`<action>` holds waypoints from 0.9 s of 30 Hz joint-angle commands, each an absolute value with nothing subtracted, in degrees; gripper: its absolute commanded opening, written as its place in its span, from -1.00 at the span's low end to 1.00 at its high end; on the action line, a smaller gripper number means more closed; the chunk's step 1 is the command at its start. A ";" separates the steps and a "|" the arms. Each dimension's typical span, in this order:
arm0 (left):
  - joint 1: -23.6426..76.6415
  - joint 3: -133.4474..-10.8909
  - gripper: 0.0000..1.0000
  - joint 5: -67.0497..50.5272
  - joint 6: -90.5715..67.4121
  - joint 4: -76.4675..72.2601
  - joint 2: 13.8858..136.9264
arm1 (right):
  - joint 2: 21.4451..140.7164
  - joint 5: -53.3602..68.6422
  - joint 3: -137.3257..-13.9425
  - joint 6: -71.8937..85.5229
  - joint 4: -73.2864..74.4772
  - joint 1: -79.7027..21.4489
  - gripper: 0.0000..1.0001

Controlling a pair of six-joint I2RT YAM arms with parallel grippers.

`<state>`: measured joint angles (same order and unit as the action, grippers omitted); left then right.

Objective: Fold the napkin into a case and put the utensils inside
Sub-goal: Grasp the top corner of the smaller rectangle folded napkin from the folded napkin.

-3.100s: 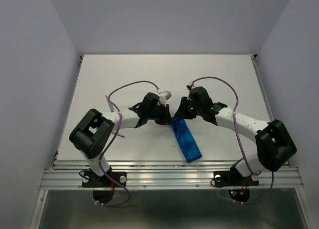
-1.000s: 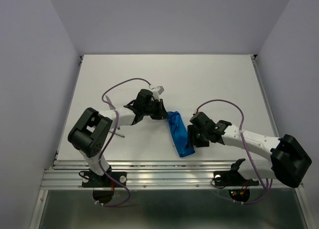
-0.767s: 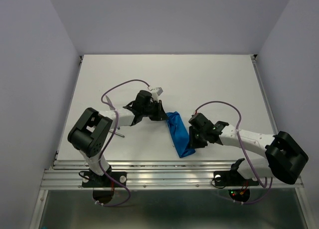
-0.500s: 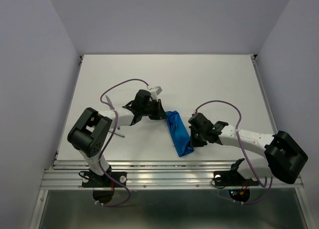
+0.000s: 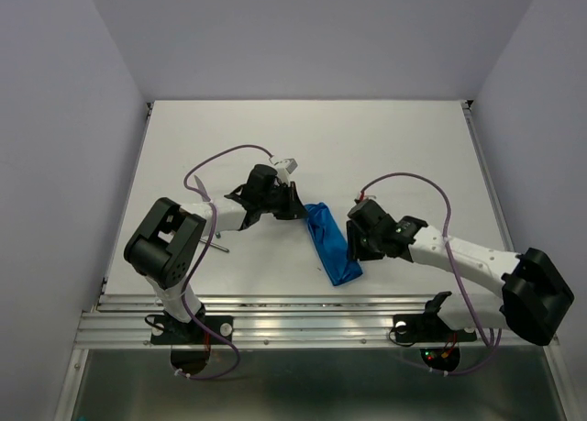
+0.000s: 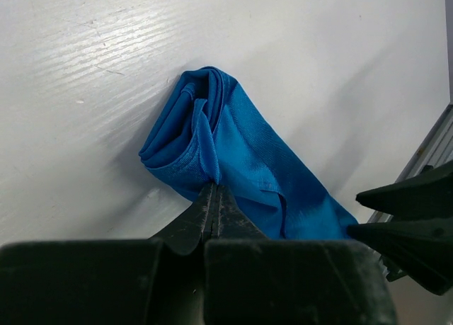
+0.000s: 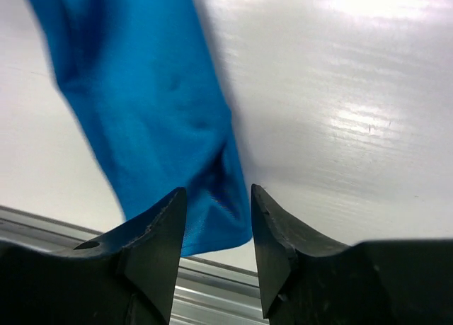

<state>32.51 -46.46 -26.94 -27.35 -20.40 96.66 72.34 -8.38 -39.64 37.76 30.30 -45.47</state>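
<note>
The white table (image 5: 413,146) fills the overhead view, with an aluminium rail (image 5: 321,325) along its near edge. The left arm (image 5: 220,215) and right arm (image 5: 459,251) both reach in towards the middle. Between them lies the case (image 5: 332,247), a narrow oblong packet of bright blue cloth. It sits near the table's centre and slants from far left to near right, its near end close to the rail. The left gripper (image 6: 212,197) is at the far end of the packet, its fingers pressed together and pinching a fold of the layered cloth at the edge. The right gripper (image 7: 216,197) hangs beside the packet's right edge with its jaws spread. The blue cloth shows through the gap below them, and nothing looks pinched. A short grey metal rod (image 5: 220,248) pokes out from under the left arm at the near left, well apart from the cloth. It is probably one of the utensils, though too little shows to be sure, and a small teal end of a piece is visible beside it. By my reading the folding is largely done but loose at the far end. The packet likely needs tidying or opening, and no cutlery can be seen going into it, so that placing seems to be left.
</note>
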 commanded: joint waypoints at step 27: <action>32.34 -45.00 -1.00 -29.18 -27.42 -22.85 94.92 | 96.76 -7.03 -63.46 35.51 14.15 -44.03 -0.54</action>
